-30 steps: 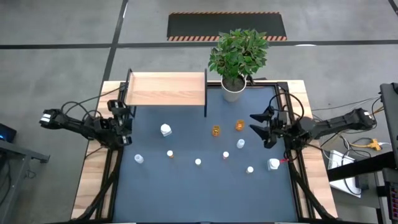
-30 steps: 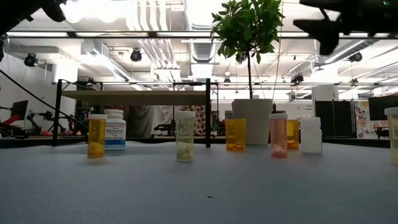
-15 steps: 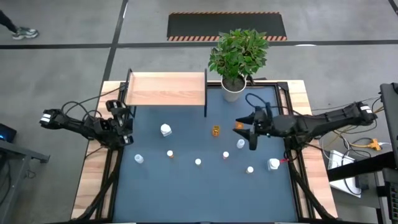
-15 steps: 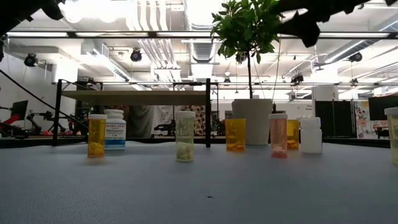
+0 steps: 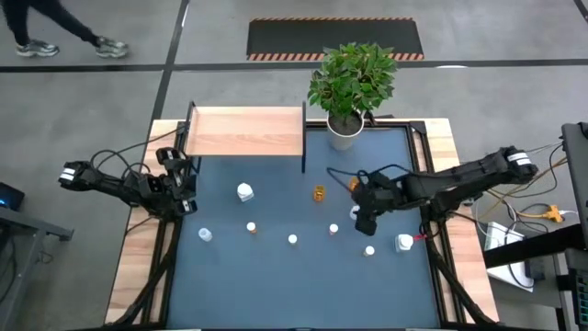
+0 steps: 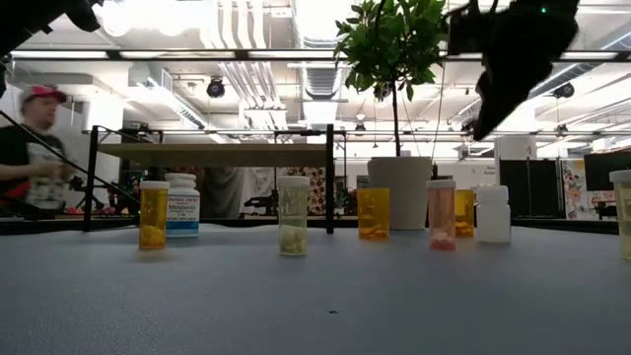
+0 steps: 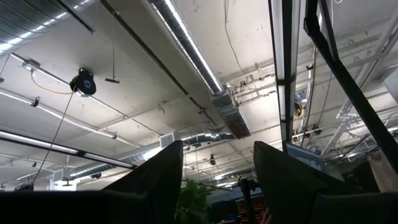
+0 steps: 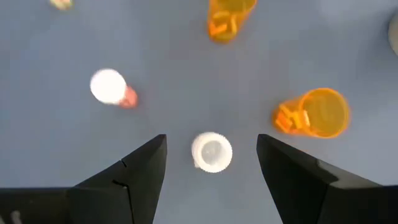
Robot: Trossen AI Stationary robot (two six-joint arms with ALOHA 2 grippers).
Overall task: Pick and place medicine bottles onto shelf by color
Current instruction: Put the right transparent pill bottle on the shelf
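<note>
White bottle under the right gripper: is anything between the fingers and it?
Nothing visible. The right gripper hangs open above the white bottle, which stands alone on the bare blue tabletop; the nearest orange bottle stands clear, off to one side.

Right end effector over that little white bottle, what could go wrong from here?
The right end effector hangs open above the white bottle.

1. An uncapped orange bottle stands close beside it; a finger coming down could tip it and spill its pills.
2. The white bottle is small and upright, so an off-centre close might knock it over rather than grip it.
3. A pink bottle stands near the other side, leaving little room for sideways corrections.
</note>
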